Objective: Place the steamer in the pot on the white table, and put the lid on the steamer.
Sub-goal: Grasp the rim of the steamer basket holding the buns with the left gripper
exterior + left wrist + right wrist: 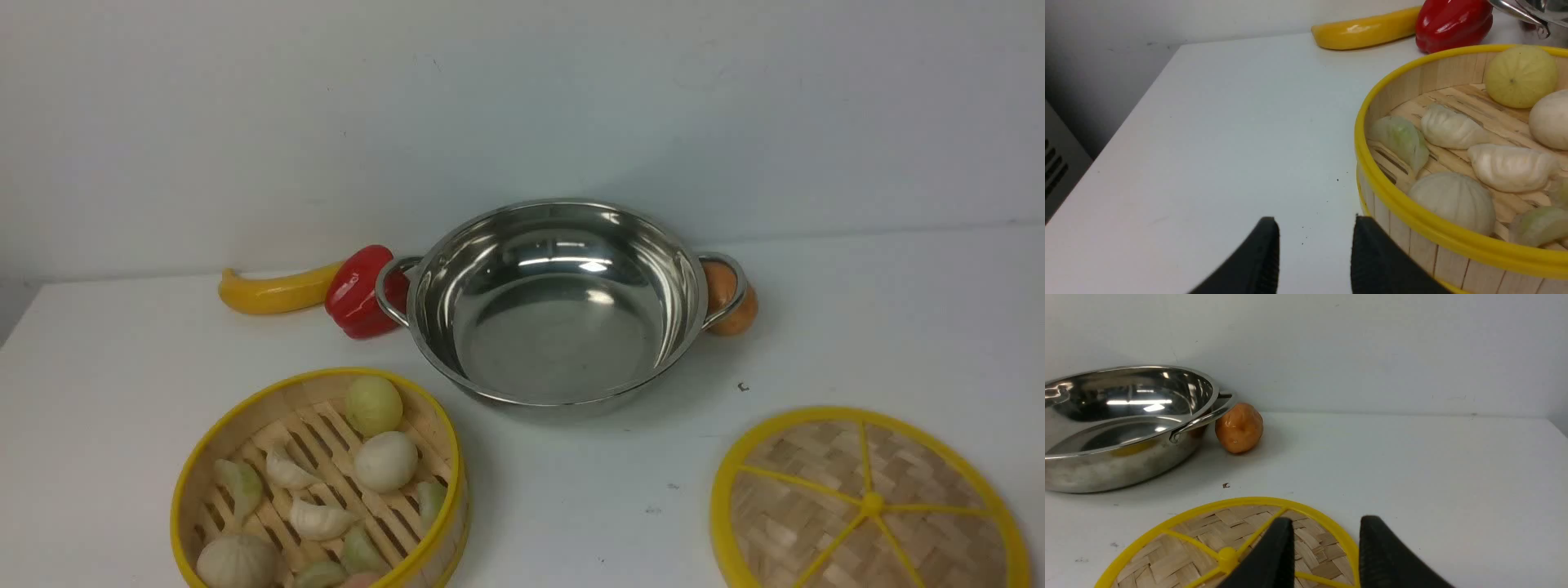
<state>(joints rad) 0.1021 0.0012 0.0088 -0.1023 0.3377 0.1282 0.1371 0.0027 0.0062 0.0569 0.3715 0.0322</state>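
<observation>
The steamer point(282, 392), a bamboo basket with yellow rims and pale toy dumplings and buns on its slatted floor, stands at the front left of the white table point(571, 506). The shiny pot point(563, 237) sits empty at the centre back. The lid point(816, 506), a flat woven disc with yellow spokes, lies at the front right. Neither gripper shows in the front view. My left gripper point(1316, 222) is open over bare table, one finger beside the steamer's point(1470, 255) outer wall. My right gripper point(1327, 522) is open above the edge of the lid point(1200, 535), holding nothing.
A yellow toy banana point(273, 292) and a red pepper point(359, 292) lie by the pot's left handle. An orange round toy point(731, 302) sits under the right handle. A white wall runs behind. The table's left edge point(1126, 122) drops off beside the steamer.
</observation>
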